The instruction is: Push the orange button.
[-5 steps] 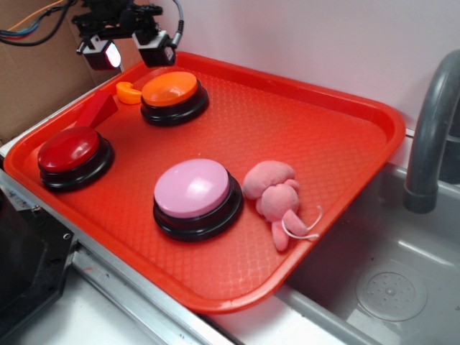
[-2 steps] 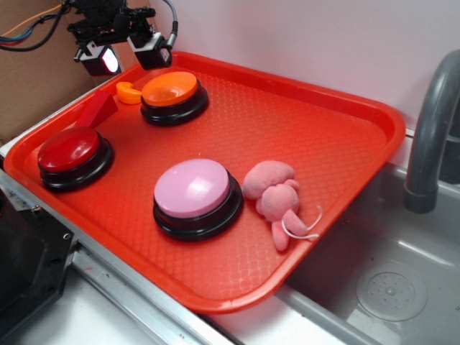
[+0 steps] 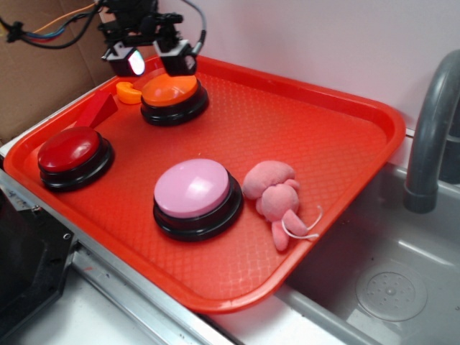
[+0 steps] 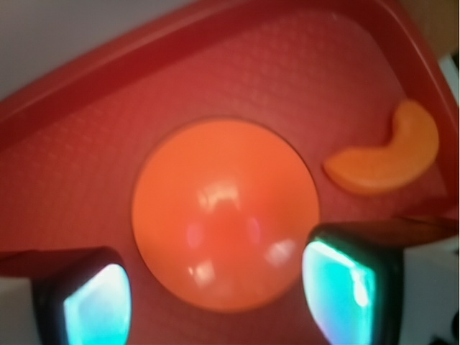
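A: How are the fingers (image 3: 185, 59) standing?
B: Spread apart, gripping nothing, hanging over the orange button (image 3: 171, 92) at the red tray's (image 3: 345, 144) back left corner.
A: What's lying around it?
B: An orange curved piece (image 4: 384, 158) just beside it; the red button (image 3: 70, 150), pink button (image 3: 192, 188) and pink plush (image 3: 277, 194) are sitting nearer the front.

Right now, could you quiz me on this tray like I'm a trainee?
1. True or false: the claw is open above the orange button.
2. Which button lies closest to the pink plush toy: A red, B pink, C orange?
3. Fill in: the small orange curved piece lies on the red ____.

Key: 1 true. 2 B, the pink button. 3 tray.
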You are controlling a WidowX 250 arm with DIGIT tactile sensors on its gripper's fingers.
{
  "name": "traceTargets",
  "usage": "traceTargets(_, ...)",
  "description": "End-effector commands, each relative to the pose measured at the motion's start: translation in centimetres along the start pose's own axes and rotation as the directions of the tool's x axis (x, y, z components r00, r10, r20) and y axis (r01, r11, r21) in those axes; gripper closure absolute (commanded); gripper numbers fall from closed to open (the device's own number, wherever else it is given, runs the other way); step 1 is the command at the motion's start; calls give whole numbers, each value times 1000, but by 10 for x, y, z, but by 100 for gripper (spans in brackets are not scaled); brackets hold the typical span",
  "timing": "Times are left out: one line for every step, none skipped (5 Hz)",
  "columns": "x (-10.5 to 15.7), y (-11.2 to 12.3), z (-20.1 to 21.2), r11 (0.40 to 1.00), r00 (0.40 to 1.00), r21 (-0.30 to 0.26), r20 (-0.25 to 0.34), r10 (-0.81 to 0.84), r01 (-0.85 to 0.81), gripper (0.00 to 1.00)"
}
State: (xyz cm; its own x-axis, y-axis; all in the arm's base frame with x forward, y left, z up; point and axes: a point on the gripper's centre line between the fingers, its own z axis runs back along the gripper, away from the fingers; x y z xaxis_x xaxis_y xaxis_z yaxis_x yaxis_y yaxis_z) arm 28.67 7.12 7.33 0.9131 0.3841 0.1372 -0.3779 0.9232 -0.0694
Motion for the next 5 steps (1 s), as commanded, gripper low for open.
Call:
traceTargets(15,0,-6,997,997,42,24,-73,72,0)
traceTargets(18,9,-17,991,995,91,-3,-97,97,0)
traceTargets(19,10,-19,991,995,87,-6,-103,103,0)
traceTargets(13,7,3,993,993,55,59,-106,103,0)
traceTargets(3,10,29,995,988,46,125,-94,89,0)
